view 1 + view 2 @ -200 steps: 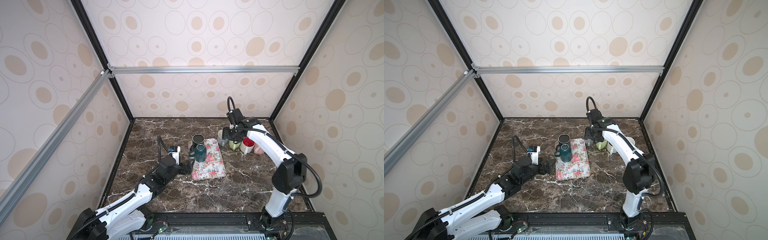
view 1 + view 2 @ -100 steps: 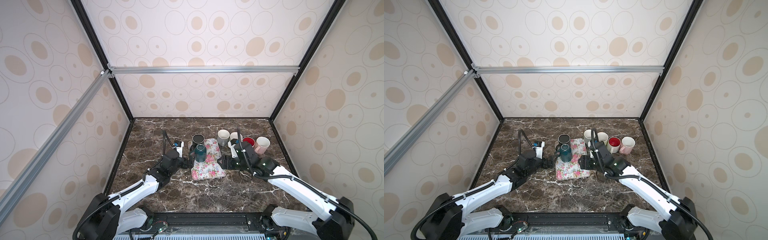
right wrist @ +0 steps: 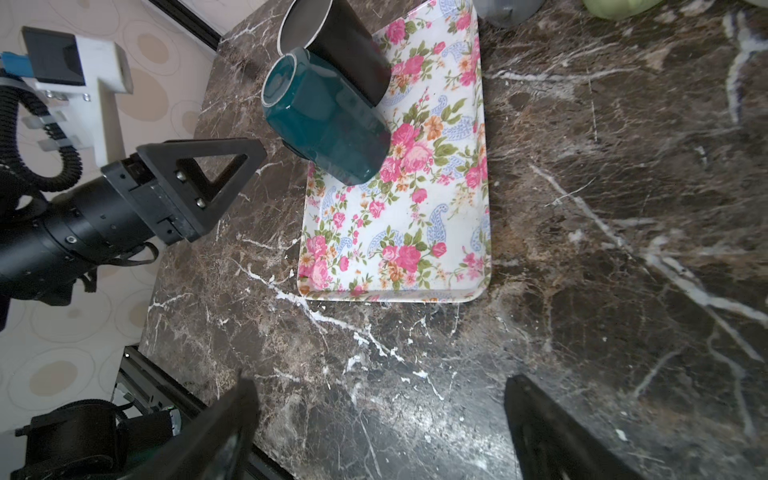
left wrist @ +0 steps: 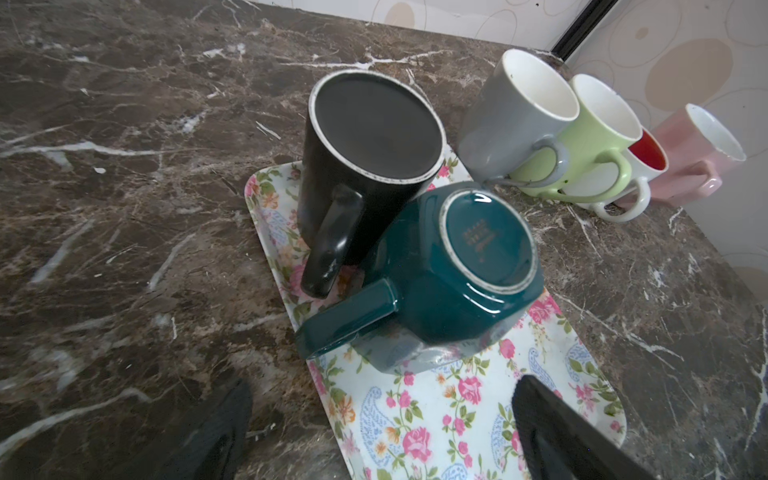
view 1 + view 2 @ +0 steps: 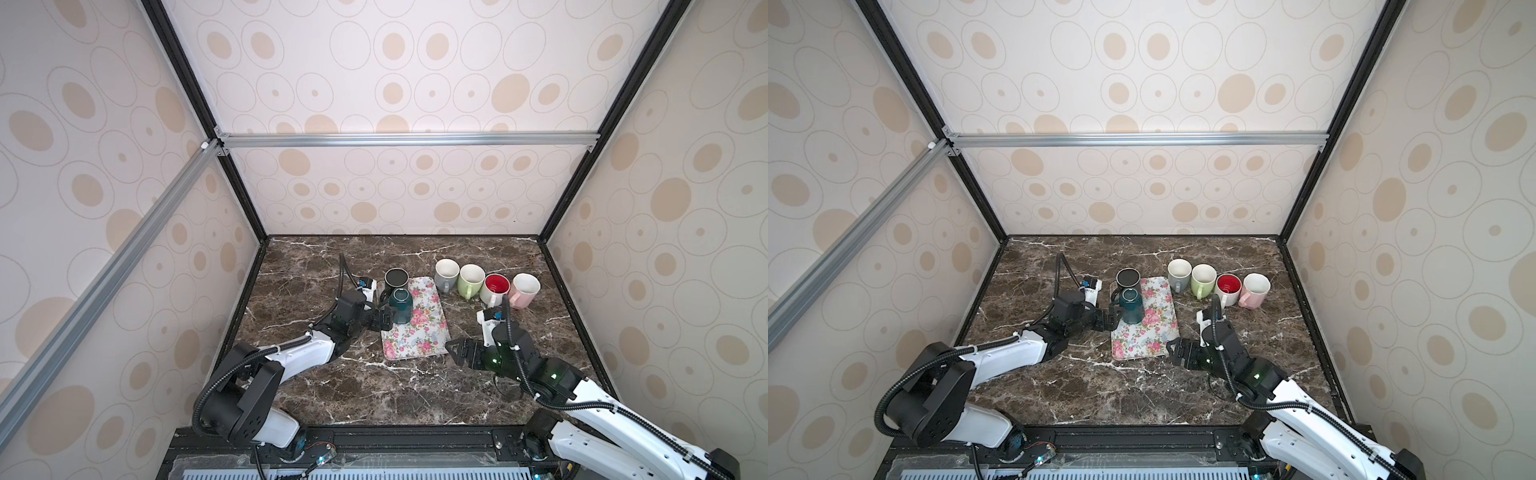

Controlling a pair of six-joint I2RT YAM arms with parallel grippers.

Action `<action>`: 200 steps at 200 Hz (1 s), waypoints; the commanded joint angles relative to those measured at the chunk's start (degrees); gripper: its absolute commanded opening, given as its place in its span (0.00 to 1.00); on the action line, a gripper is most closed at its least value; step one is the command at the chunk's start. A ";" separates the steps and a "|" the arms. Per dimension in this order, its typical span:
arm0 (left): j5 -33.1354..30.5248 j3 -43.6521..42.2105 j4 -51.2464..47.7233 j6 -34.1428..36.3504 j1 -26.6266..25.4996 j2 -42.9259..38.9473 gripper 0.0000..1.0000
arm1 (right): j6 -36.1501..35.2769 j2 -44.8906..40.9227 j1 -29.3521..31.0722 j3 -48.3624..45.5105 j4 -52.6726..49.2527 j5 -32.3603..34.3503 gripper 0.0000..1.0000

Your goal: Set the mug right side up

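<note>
Top views: floral tray (image 5: 419, 332) mid-table holds two upside-down mugs at its far left corner, teal mug (image 5: 401, 305) and black mug (image 5: 395, 280). Four upright, empty mugs (image 5: 1219, 282) line the table's far right.
Left wrist: left gripper (image 4: 374, 432) jaws wide, empty, just short of the teal mug's handle.
Right wrist: right gripper (image 3: 378, 419) jaws wide, empty, over bare table near the tray's near edge.

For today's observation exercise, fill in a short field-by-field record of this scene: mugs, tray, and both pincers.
upside-down mugs: teal mug and black mug, on the floral tray
upright mugs: grey, green, red-lined, pink, in a row on the marble table
left pincer: open, beside the teal mug
right pincer: open, empty, near the tray's corner
</note>
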 commanded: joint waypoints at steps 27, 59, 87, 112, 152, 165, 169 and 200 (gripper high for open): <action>1.69 4.10 2.21 3.12 0.64 3.53 0.98 | 3.84 -0.09 0.49 -2.47 2.88 1.53 0.95; 5.69 2.59 6.28 2.36 0.66 5.69 0.98 | 4.28 -0.07 0.64 -3.14 2.98 1.82 0.95; 8.02 3.39 7.58 2.21 0.64 7.74 0.98 | 4.75 0.17 0.69 -3.82 2.80 1.75 0.95; 8.57 3.30 9.29 1.42 0.57 8.91 0.98 | 5.30 0.00 0.79 -5.19 4.13 1.68 0.95; 7.13 2.41 10.74 2.62 -0.13 8.24 0.98 | 5.53 -1.83 0.76 -5.94 3.01 2.18 0.95; 7.93 2.51 10.74 2.50 -0.49 8.71 0.98 | 5.57 -2.55 0.76 -6.24 2.52 2.31 0.95; 8.17 2.47 10.83 2.33 -0.74 8.91 0.98 | 5.66 -2.74 0.77 -6.32 2.37 2.40 0.95; 5.69 4.06 9.32 3.40 -3.88 11.01 0.98 | 6.42 -4.99 0.76 -7.27 1.55 2.61 0.95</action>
